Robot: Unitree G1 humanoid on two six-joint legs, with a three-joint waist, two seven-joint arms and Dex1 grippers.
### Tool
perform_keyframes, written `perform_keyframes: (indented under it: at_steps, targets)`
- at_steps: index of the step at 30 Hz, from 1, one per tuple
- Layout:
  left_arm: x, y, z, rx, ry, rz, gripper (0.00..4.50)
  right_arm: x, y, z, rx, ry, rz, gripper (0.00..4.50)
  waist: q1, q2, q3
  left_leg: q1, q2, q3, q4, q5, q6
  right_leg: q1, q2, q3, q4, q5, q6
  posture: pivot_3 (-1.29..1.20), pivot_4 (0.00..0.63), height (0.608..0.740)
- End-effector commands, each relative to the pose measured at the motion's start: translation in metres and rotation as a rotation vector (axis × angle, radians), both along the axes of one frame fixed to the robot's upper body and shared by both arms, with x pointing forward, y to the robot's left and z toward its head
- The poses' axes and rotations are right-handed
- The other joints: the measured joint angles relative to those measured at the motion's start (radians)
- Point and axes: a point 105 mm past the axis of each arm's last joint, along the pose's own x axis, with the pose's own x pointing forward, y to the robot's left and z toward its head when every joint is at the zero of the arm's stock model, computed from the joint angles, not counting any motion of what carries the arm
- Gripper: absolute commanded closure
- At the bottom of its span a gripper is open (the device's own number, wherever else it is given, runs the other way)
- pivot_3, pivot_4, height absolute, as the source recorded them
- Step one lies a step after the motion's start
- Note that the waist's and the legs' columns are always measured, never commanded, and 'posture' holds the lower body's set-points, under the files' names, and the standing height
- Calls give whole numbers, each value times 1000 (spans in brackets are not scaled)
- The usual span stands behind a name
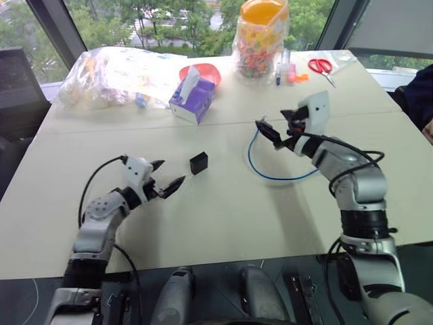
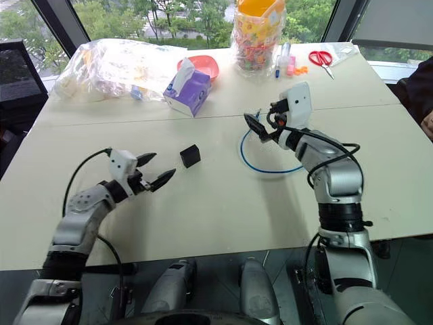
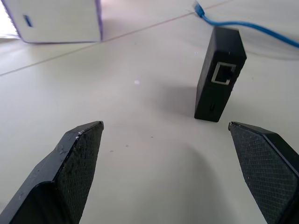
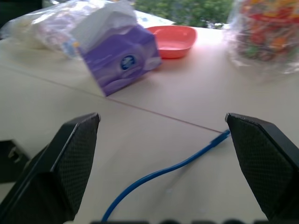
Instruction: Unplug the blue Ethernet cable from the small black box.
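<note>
Both pincers gape empty: small black box [image 1: 198,162] just beyond left pincer [image 1: 167,177], blue Ethernet cable [image 1: 270,172] unplugged beneath right pincer [image 1: 276,128].

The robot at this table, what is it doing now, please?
It is working on a cable job. The blue Ethernet cable lies loose on the table, apart from the small black box, whose port is empty. So the unplugging looks done. Both grippers are open and hold nothing: the left gripper is beside the box, the right gripper is above the cable. A purple tissue box stands behind them.
</note>
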Motion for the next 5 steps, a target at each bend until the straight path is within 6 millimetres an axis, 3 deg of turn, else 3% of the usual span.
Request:
perform_keyframes:
  at_steps: [1, 5]
  targets:
    - [-4, 9, 26, -15, -55, 14, 29, -23, 5, 4, -5, 8, 136, 0, 1, 0, 0, 0, 0, 0, 0, 0, 0, 0, 0, 0, 0, 0, 0, 0, 150, 726]
    - [-7, 11, 40, -31, -72, 40, 29, -41, -7, -6, -29, 60, 189, 0, 3, 0, 0, 0, 0, 0, 1, 0, 0, 0, 0, 0, 0, -2, -3, 0, 150, 726]
